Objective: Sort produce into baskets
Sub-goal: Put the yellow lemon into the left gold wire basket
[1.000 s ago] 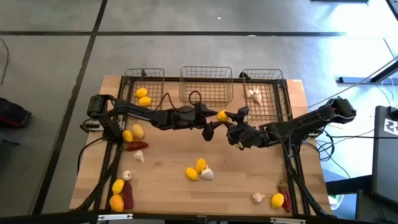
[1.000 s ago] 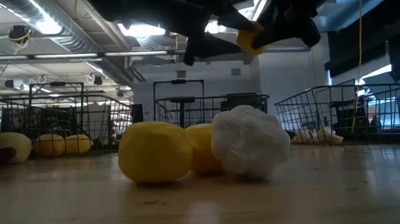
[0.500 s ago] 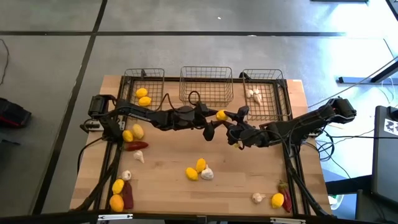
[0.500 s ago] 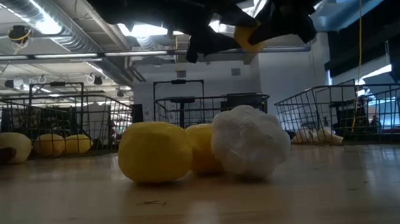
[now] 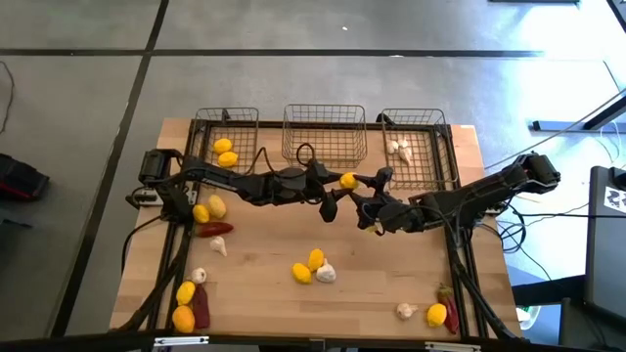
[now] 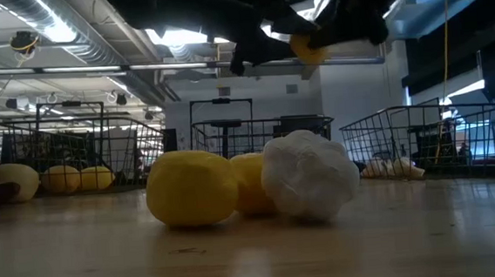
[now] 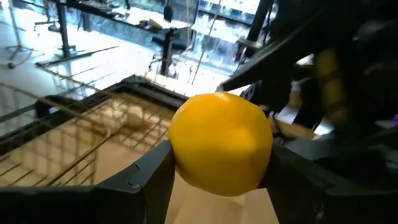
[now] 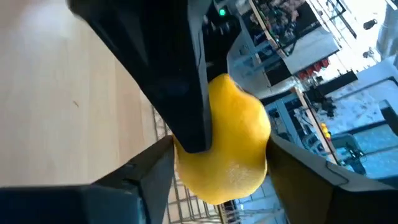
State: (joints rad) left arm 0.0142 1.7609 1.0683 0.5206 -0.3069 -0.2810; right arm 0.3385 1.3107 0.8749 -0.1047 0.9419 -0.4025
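Observation:
A yellow lemon [image 5: 347, 180] is held in the air over the table's middle, in front of the middle basket [image 5: 325, 132]. My left gripper [image 5: 339, 188] reaches it from the table's left and my right gripper [image 5: 358, 194] from the right; the left is closed on it and the right is opening. The low view shows the lemon [image 6: 309, 47] high above the table between the dark fingers. The left basket [image 5: 227, 125] holds two lemons [image 5: 225, 152]. The right basket [image 5: 435, 147] holds garlic bulbs [image 5: 399, 149]. My left gripper pinches the lemon by two opposite sides [image 7: 180, 146] between its two fingers, coming about level from the table's left. The lemon is lifted clear of the table. My right gripper has its two fingers at the lemon's other two sides [image 8: 258, 155], coming about level from the table's right. One left finger [image 8: 186, 93] crosses in front of the lemon there.
Loose produce lies on the table: lemons [image 5: 208, 208], a chili [image 5: 215, 229] and garlic [image 5: 217, 246] at the left, two lemons with a garlic bulb [image 5: 313, 267] at the near middle, more lemons, chilies and garlic at both near corners [image 5: 186, 303] [image 5: 436, 313].
My right gripper has opened a little, letting go of the lemon. The lemon stays in the air at nearly the same spot between both grippers.

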